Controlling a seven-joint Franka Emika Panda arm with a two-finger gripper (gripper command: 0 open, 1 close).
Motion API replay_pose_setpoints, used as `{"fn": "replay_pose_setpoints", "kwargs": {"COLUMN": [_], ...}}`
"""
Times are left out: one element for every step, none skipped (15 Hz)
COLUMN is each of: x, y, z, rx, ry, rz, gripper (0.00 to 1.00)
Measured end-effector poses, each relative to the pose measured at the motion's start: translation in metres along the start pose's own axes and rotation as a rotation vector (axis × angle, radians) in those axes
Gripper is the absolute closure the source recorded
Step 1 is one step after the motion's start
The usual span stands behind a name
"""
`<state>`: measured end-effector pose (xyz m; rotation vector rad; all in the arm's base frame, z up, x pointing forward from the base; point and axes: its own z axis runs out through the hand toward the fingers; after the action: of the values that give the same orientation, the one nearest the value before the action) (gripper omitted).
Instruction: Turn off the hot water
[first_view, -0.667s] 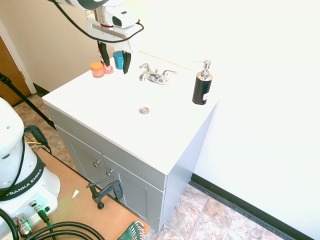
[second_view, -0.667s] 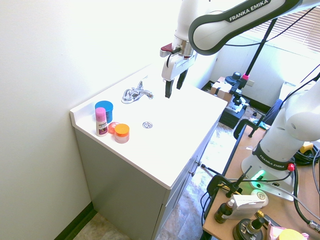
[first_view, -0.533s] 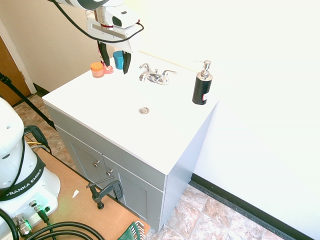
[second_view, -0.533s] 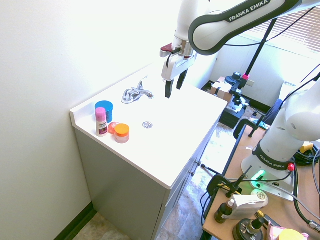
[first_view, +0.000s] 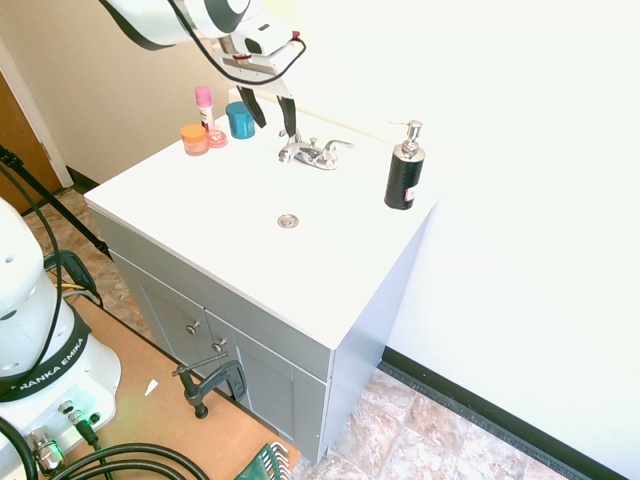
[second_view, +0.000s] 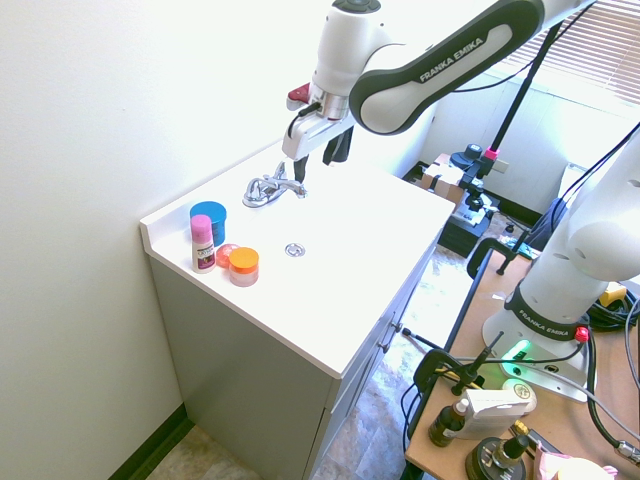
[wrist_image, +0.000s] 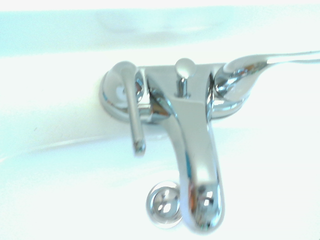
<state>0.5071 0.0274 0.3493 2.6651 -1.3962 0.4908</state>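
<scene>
No water shows at the chrome faucet (first_view: 312, 153) (second_view: 269, 188) at the back of the white sink counter (first_view: 200, 200). The hot tap, its left lever (wrist_image: 131, 112) (first_view: 289, 133), is swung forward beside the curved spout (wrist_image: 197, 165). The matching right lever (wrist_image: 260, 62) points out sideways. My gripper (first_view: 277, 127) (second_view: 318, 165) hangs open just above and slightly in front of the left lever, fingers apart with nothing between them, touching nothing.
A blue cup (first_view: 239, 119), a pink-capped bottle (first_view: 204, 99), an orange jar (first_view: 194, 139) and a small pink jar (first_view: 217, 138) stand left of the faucet. A black soap dispenser (first_view: 404, 170) stands at the right. The drain (first_view: 288, 220) lies in front.
The arm has swung from above the basin to the faucet. The gripper now hangs over the faucet's left lever, still open.
</scene>
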Motion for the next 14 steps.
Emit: {"fn": "replay_pose_setpoints", "kwargs": {"x": [0.005,0.011,0.018,0.023,0.025,0.024,0.022,0.019,0.017,0.016,0.013,0.011,0.008,0.005], "y": [-0.008,-0.016,-0.023,-0.029,-0.036,-0.043,-0.048,-0.053,-0.056,-0.058,-0.061,-0.065,-0.068,-0.073], "z": [0.008,0.015,0.022,0.028,0.035,0.041,0.048,0.053,0.055,0.055,0.055,0.054,0.054,0.053], "rx": [-0.009,-0.015,-0.020,-0.027,-0.035,-0.047,-0.060,-0.067,-0.072,-0.074,-0.074,-0.073,-0.072,-0.071], "ry": [0.029,0.055,0.074,0.082,0.082,0.078,0.074,0.071,0.065,0.050,0.034,0.019,0.008,0.000], "rz": [0.005,0.010,0.013,0.011,0.007,0.002,-0.007,-0.015,-0.019,-0.019,-0.020,-0.020,-0.018,-0.017], "gripper": [0.00,0.00,0.00,0.00,0.00,0.00,0.00,0.00,0.00,0.00,0.00,0.00,0.00,0.00]}}
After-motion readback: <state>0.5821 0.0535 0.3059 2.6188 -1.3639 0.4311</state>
